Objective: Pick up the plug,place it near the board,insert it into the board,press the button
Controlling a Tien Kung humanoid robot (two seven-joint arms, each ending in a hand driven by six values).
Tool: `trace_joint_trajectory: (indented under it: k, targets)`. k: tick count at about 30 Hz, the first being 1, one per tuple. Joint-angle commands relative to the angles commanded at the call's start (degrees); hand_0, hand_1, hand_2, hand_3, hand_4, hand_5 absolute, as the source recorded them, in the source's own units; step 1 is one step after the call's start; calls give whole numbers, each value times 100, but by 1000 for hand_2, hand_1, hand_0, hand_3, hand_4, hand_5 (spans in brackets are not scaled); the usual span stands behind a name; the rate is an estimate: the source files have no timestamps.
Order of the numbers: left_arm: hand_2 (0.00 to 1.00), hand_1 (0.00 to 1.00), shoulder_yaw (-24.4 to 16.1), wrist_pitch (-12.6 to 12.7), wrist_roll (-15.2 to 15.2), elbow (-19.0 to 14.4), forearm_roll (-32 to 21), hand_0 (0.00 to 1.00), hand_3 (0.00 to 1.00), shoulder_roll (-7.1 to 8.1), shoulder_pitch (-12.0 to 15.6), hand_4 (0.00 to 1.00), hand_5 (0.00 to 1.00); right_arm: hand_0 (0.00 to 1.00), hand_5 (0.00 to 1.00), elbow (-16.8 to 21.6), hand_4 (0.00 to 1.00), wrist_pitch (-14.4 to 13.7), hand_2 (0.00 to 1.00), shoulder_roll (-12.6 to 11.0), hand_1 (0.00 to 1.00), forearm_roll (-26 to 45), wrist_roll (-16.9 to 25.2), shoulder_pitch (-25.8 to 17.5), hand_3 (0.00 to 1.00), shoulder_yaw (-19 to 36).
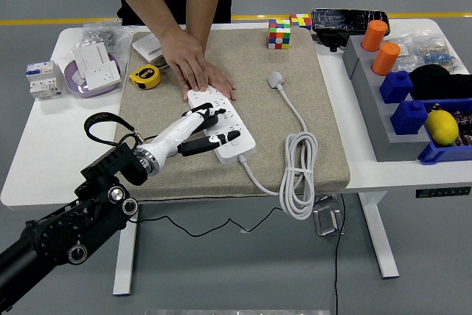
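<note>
At the centre of the frame, the robot's white-and-black left hand (pixel 200 129) lies over the near half of a white rectangular power strip (pixel 223 125) on a beige felt mat (pixel 324 145), its black-tipped fingers (pixel 230 136) stretched loosely forward and holding nothing. A person's hand (pixel 193 64) presses flat on the strip's far end, just above the robot's. The strip's white plug (pixel 276 79) lies unplugged on the mat right of centre, apart from the strip, its white cable (pixel 298 175) coiled toward the lower right.
</note>
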Motion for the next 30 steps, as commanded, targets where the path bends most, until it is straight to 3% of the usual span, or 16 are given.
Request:
trace_joint_trajectory:
  k: [10,15,17,20,26,30]
  targets:
    - [959,998,10,56,-65,-32,186,998,950,-47,-113,998,998,852,998,1,998,-4,737,2,767,-15,-1,14,766,11]
    - [957,998,-25,163,-107,-235,493,998,942,-18,-95,998,998,851,998,-2,998,-3,736,7,767,-11,1,2,766,17]
    - [957,998,-51,225,-98,-316,835,998,942,-9,-78,998,998,851,998,-2,998,-3,736,9,767,-11,0,-2,766,20]
    - [958,998,-103,74,122,-367,1580,998,907,20,-100,998,998,852,998,-3,998,-3,736,11,767,-7,1,-2,766,22]
    - [998,998,-79,-210,422,-81,3032,998,930,48,-211,998,998,851,998,-2,998,-4,736,12,767,-11,3,13,766,39]
    - [998,998,-81,-274,480,180,3136,998,939,47,-265,998,998,851,998,-2,998,-4,736,7,767,-9,5,15,766,40]
